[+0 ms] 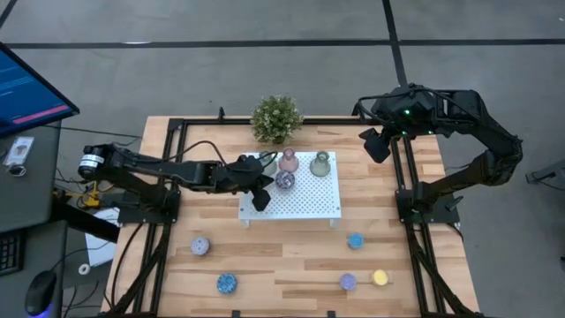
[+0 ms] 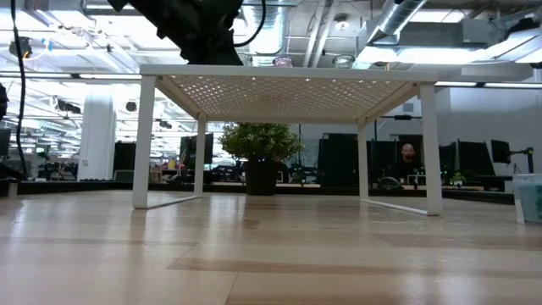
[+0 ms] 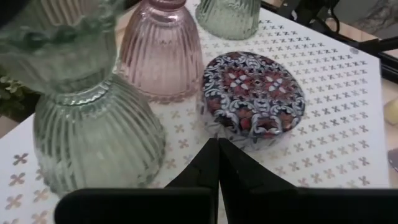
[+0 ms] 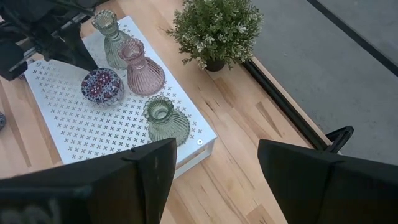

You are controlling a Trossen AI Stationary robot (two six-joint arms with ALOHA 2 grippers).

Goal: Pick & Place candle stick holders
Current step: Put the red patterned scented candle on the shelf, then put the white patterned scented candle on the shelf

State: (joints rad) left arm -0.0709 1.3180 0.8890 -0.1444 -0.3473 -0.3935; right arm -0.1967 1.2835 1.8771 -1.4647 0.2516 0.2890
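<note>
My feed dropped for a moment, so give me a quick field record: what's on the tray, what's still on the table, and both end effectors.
on tray: white tray holds a green vase, a pink vase, a second green vase, a patterned puck
on table: five pucks, including blue, lilac, yellow
left end effector: shut, empty, above the tray beside the patterned puck
right end effector: open, empty, raised near the table's far right corner
plant: behind the tray

**Table seen from above: items around the white tray**

White perforated tray (image 1: pixel 305 196): pink vase (image 1: pixel 289 161), green vase (image 1: pixel 320 163), speckled puck (image 1: pixel 284 181) on it. Left gripper (image 1: pixel 259 196) over its left edge. Plant (image 1: pixel 276 118) behind. Five pucks on wood before it. Right gripper (image 1: pixel 374 144) beyond its right end.
</note>
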